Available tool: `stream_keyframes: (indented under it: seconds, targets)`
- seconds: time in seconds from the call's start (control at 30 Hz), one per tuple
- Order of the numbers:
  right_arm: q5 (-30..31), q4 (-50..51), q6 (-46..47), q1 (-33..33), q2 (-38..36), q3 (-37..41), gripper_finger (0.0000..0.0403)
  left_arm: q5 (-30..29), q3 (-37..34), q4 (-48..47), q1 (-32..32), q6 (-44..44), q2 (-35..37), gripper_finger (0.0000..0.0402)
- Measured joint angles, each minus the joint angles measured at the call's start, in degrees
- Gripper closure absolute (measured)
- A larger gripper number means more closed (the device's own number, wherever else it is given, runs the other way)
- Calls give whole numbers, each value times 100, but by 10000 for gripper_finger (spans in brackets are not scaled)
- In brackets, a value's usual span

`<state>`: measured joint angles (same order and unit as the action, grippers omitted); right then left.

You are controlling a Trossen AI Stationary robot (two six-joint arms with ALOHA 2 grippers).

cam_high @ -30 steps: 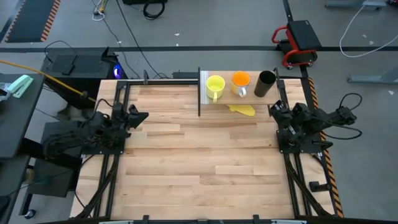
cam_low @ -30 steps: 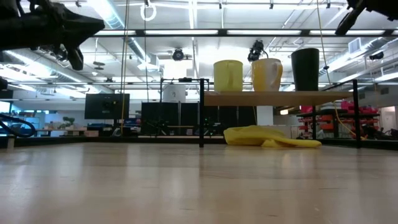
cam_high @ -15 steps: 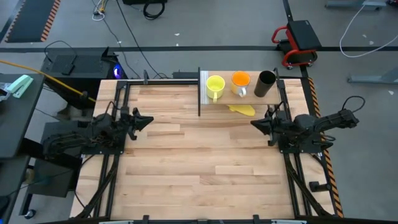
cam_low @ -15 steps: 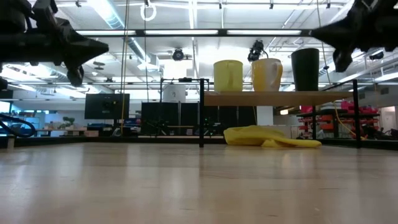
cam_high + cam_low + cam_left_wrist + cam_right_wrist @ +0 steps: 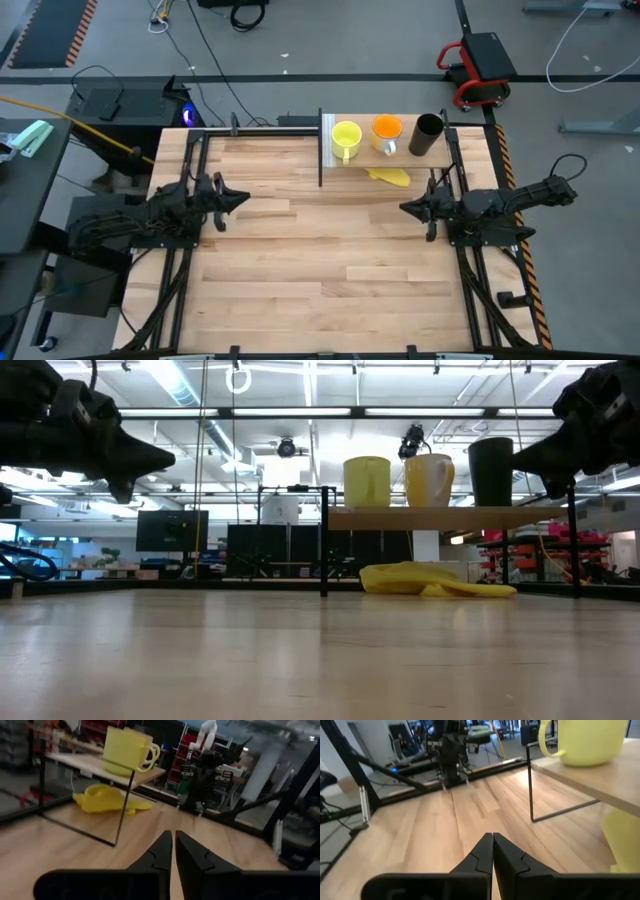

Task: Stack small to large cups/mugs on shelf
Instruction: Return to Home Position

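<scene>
- High view: yellow mug (image 5: 345, 138), orange cup (image 5: 386, 128) and black cup (image 5: 428, 135) stand in a row on the shelf (image 5: 365, 156) at the table's (image 5: 320, 250) far edge. Left gripper (image 5: 238, 196) and right gripper (image 5: 405, 207) point inward, well apart from them, the right one nearer.
- Low view: all three upright, side by side.
- Left wrist view: jaws pressed together, empty.
- Right wrist view: likewise closed on nothing.

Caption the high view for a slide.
Yellow mug, orange cup and black cup in a row on the shelf; left gripper and right gripper shut above the table.
</scene>
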<state>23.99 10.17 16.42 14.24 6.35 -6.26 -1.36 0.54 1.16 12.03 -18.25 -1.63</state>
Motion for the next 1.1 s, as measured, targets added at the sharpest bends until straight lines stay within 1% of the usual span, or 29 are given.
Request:
stream_keyframes:
  seconds: [0.23,0.4,0.83,1.1]
  targets:
    - [-2,367,-312,0,20,0,385,3,0,-35,2,1048,10,365]
    - [-2,399,-301,0,30,0,385,4,-2,-47,0,1606,11,361]
    - [-2,394,-307,0,30,0,385,14,-11,185,2,1553,13,374]
    - [-2,392,-306,0,30,0,385,15,-11,224,2,1546,13,365]
